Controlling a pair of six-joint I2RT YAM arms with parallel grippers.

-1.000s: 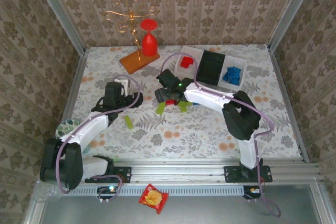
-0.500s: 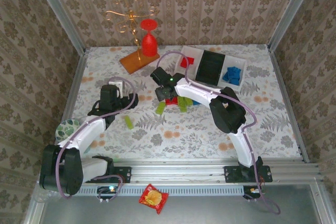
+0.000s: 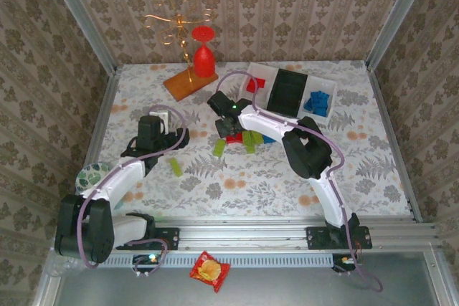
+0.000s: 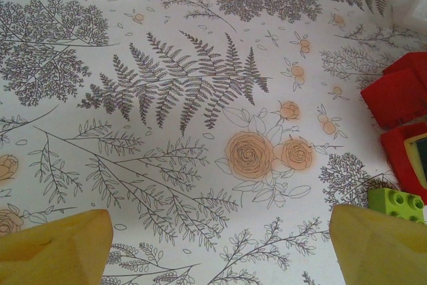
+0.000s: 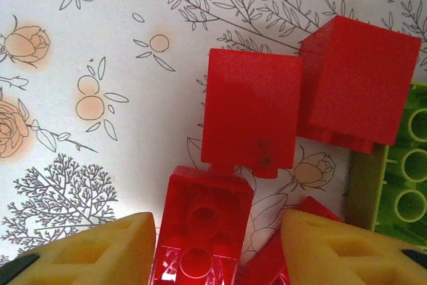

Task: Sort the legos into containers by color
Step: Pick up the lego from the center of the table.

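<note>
Your right fingers (image 5: pixel 100 255) stand open astride a red lego (image 5: pixel 200 225) on the table (image 5: pixel 87 178), apparently not yet touching, so close, then carry it to the white tray (image 3: pixel 262 69) holding red; left fingers (image 4: pixel 53 248) gape empty

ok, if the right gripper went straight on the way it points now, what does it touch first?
Most likely the red brick lying between the right gripper's open fingers. The wrist view doesn't show how far off the brick is.

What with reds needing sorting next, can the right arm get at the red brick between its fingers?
Probably yes: the right gripper is open astride the red brick, with nothing lying over it.
</note>
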